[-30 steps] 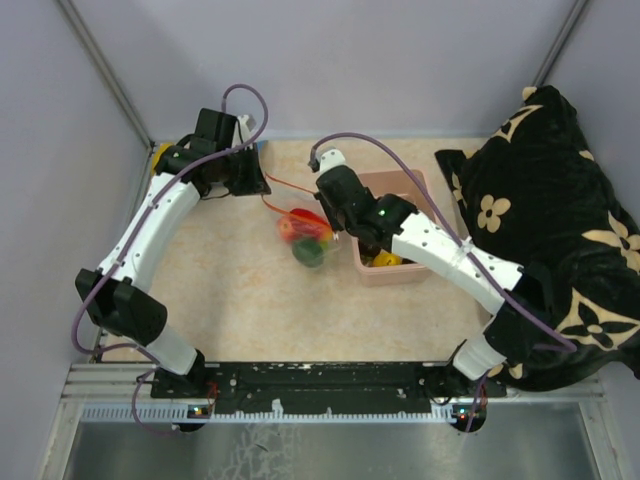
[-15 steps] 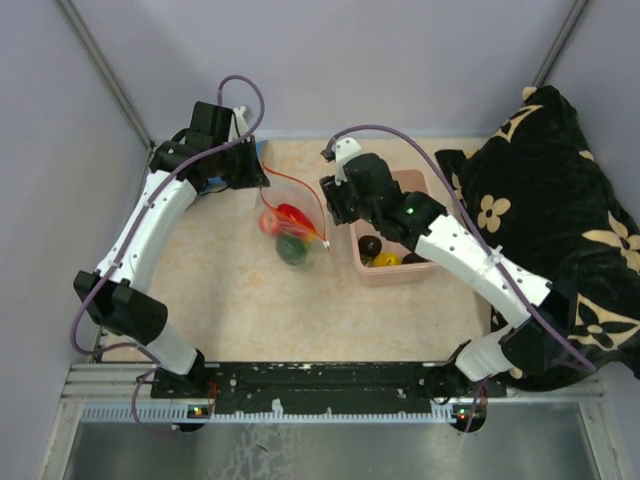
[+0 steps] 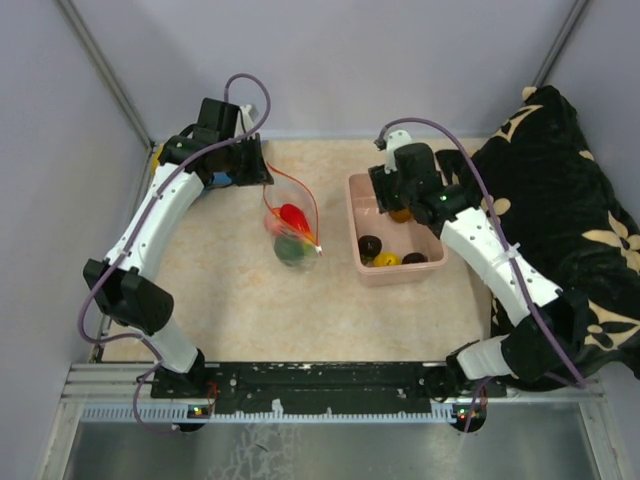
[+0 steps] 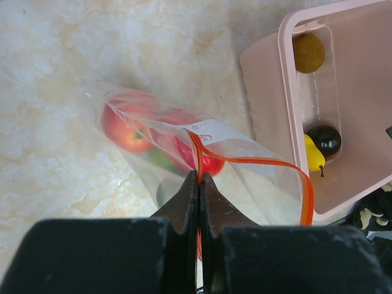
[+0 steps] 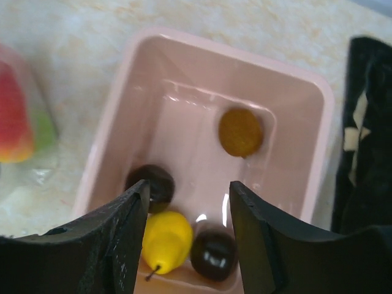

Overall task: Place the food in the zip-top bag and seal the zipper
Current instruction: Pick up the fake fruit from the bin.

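The zip-top bag [image 3: 291,236] hangs open between the arms, and through it show red food [image 4: 124,127] and a green piece [image 3: 290,249]. My left gripper [image 4: 199,179] is shut on the red-orange zipper [image 4: 269,162] at the bag's mouth, up near the back left [image 3: 257,180]. My right gripper [image 5: 190,197] stands open and holds nothing above the pink tub [image 5: 116,116]. In the tub lie an orange-brown fruit [image 5: 241,131], two dark ones [image 5: 153,184] [image 5: 213,250] and a yellow pear-shaped one [image 5: 165,240].
The pink tub [image 3: 354,215] stands right of the bag. A black cloth with cream flowers [image 3: 555,215] is heaped along the right side. Something blue [image 3: 221,180] and something yellow [image 3: 160,152] lie behind the left gripper.
My right gripper has opened, let go of the bag and swung right over the pink tub. The bag now hangs from the left gripper alone, a little further left.
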`<state>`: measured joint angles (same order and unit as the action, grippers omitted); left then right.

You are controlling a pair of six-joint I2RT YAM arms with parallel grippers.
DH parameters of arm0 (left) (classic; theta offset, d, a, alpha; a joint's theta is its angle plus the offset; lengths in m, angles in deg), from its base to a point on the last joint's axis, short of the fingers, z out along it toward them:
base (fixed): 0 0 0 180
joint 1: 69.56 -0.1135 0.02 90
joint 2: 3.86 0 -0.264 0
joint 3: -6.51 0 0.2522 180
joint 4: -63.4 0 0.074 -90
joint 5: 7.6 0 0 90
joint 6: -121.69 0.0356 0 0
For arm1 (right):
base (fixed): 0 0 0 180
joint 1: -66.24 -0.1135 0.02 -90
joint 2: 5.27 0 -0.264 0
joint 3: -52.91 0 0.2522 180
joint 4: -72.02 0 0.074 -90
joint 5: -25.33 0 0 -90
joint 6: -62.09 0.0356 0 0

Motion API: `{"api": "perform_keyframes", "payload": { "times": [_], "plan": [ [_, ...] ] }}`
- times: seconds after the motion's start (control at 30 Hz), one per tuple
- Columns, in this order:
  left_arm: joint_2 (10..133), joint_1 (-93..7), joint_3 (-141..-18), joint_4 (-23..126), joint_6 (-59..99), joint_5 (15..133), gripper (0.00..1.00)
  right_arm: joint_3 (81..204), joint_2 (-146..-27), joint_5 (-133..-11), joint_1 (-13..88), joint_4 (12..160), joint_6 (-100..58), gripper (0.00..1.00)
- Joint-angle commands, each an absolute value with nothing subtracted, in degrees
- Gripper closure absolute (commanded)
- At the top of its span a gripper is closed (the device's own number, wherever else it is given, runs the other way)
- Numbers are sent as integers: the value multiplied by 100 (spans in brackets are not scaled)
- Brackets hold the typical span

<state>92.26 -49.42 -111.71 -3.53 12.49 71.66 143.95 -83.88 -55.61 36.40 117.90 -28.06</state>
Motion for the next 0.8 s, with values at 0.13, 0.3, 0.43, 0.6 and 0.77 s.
{"api": "perform_keyframes", "payload": {
  "times": [0.13,0.3,0.43,0.6,0.77],
  "plan": [
    [9426,-4969,-11467,-422,1349,7046,100,13670,-8844,-5332,4406,10554,-3254,37],
    [9449,-4971,-11463,-440,1361,7074,100,13439,-9478,-5185,4543,9809,-3405,34],
    [9462,-4970,-11489,-428,1345,7054,100,13229,-9894,-4967,4578,9197,-3265,34],
    [9447,-4977,-11575,-488,1345,7108,100,13028,-10432,-4575,4589,8540,-3375,33],
    [9410,-4978,-11619,-511,1372,7121,100,13137,-10860,-4625,4669,8459,-3503,31]
  ]
}}
